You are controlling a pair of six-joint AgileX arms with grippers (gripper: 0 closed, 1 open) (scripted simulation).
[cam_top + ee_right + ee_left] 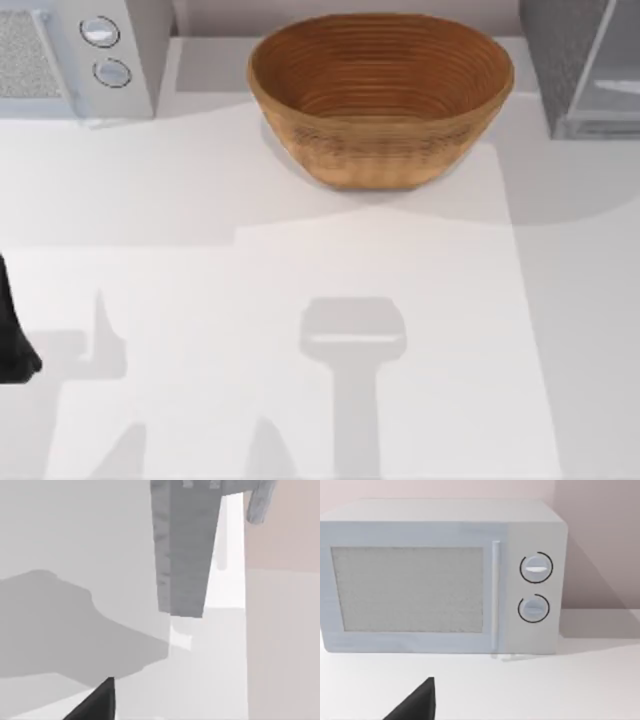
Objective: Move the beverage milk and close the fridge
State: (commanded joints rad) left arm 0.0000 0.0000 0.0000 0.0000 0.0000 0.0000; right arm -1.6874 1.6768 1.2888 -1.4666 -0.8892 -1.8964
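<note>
While your left arm (12, 340) sits at the left edge of the desk (300, 400), its wrist view looks straight at a pale appliance with two round knobs (440, 575). That appliance stands ahead of the left gripper (417, 702), well apart from it. A single dark tip of this gripper shows at the frame's edge, so you cannot tell whether its jaws are spread or pressed together.

From the right gripper (97, 702) you see the same kind of dark tip and no more, so the state of its jaws cannot be told either. Ahead of these jaws, clear of them, rises the fridge (185, 555): a speckled dark-grey slab with a bright white strip beside it.

From above, the fridge (580, 60) stands at the desk's far right corner, with its lighter grey panel on its right. A woven bowl (380, 100) rests between it and the knobbed appliance (80, 50).
</note>
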